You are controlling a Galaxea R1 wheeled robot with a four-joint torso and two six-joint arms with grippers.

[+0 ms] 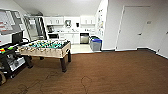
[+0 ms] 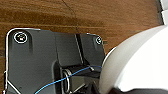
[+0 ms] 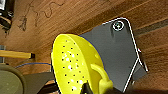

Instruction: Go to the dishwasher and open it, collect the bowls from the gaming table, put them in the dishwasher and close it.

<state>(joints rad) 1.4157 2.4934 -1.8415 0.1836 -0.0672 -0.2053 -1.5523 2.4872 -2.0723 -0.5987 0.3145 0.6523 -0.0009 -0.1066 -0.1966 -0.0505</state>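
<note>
A yellow-green bowl (image 3: 75,67), dotted with small holes like a strainer and fitted with a loop handle, fills the middle of the right wrist view, tilted on edge above the brown wood-look floor (image 3: 82,17). It looks to be held by the right hand, though the fingers themselves are hard to make out at the frame's edge.

In the head view, the dishwasher (image 1: 84,38) sits far across the room, a steel-fronted unit under the kitchen worktop (image 1: 67,32) between white cabinets (image 1: 72,38). Its door appears closed, but at this distance that is uncertain. The gaming table (image 1: 45,48), with a green field and rods, stands well to the left, nearer the robot, and no bowls can be made out on it from here. Grey bins with blue tops (image 1: 95,44) stand just right of the dishwasher, at the edge of the tiled kitchen floor.

As a judgement: two bowls seem collected, one in each hand, with the robot well apart from the dishwasher. Loading the bowls and closing the door remain; whether the blue and black bowls are dealt with cannot be told.

The left wrist view shows floor, the robot's own dark plate and a white rounded bowl, which the left hand seems to hold.

No brand, label or writing is readable. A board (image 1: 10,21) on the left wall and papers on a far wall are too blurred.
</note>
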